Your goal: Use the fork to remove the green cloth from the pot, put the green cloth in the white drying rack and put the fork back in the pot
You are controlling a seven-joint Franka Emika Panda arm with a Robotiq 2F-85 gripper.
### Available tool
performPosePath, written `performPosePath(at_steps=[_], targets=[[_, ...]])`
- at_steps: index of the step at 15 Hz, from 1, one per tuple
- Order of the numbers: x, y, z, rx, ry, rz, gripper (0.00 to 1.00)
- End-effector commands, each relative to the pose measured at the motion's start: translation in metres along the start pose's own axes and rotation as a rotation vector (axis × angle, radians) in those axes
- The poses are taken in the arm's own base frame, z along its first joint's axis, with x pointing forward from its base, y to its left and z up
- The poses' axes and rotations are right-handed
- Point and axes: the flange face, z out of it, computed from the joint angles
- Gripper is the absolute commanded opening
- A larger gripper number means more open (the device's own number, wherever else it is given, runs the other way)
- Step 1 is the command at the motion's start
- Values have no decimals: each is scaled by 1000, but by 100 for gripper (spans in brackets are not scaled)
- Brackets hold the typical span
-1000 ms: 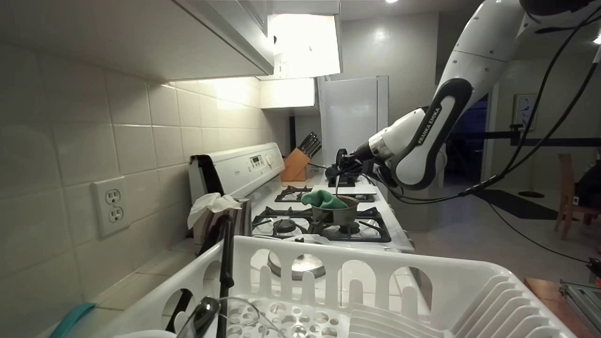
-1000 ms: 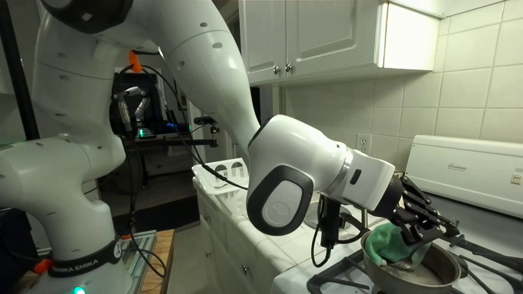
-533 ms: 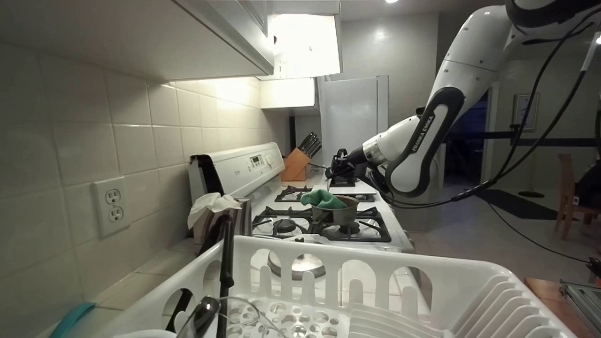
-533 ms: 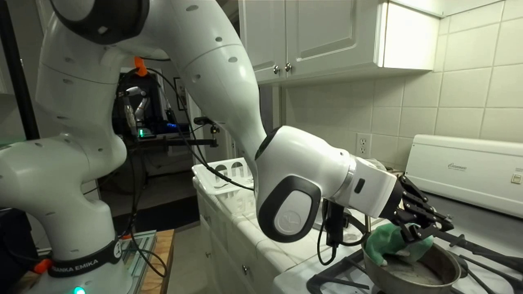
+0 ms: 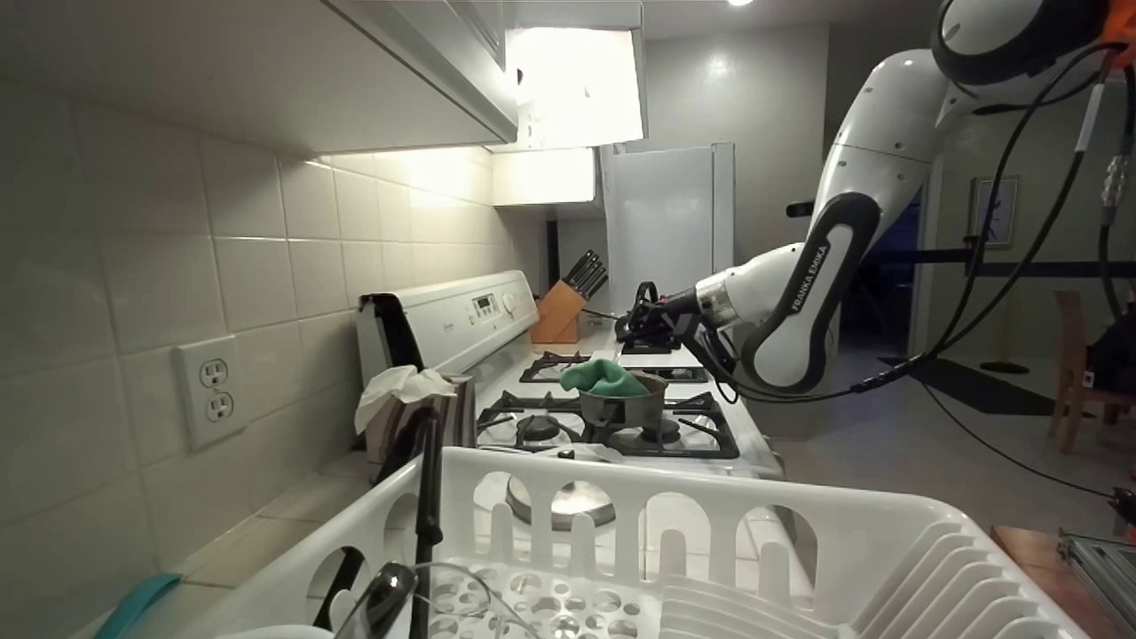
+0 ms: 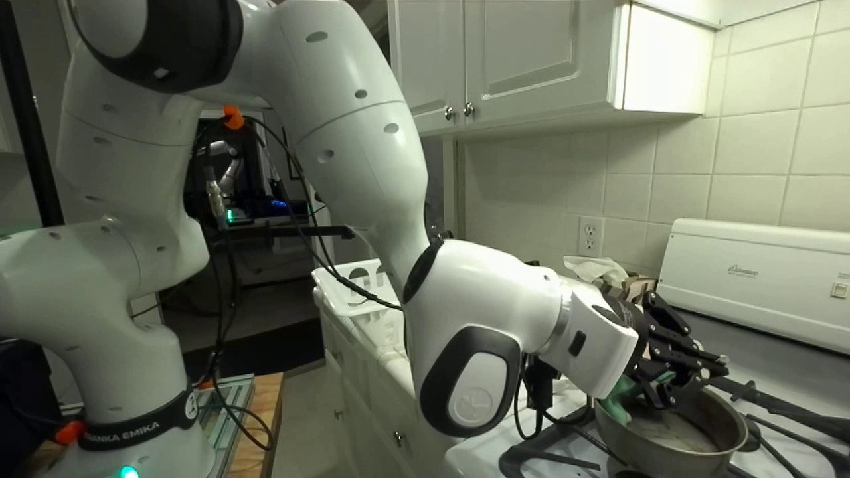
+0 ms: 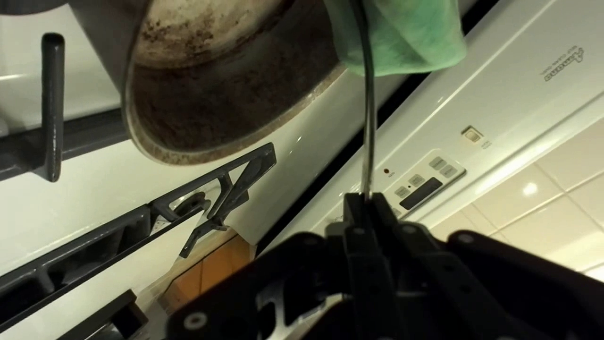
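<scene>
There's the green cloth (image 5: 603, 380), loosely crumpled, bunched at one side of the metal pot (image 5: 646, 408), its folds standing above the rim in an exterior view. In the wrist view it looks pale green and creased, spilling past the pot's browned rim. And the gripper (image 7: 365, 197)? Its fingertips (image 7: 353, 208) are pinched together, clamping the slim metal handle of the fork (image 7: 369, 141)! That handle runs out in a gentle curve and crosses in front of the cloth; the far end is hidden, so I cannot tell whether they touch. The pot sits on the stove (image 5: 444, 328), well apart from the white drying rack (image 5: 852, 532).
</scene>
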Motion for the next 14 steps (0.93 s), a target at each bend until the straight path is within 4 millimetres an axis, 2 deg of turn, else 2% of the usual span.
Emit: performPosePath(at_steps=[1, 11, 14], targets=[[3, 10, -10, 89, 7, 77, 1], [8, 66, -50, 188, -34, 323, 1], [17, 82, -57, 166, -71, 390, 1]])
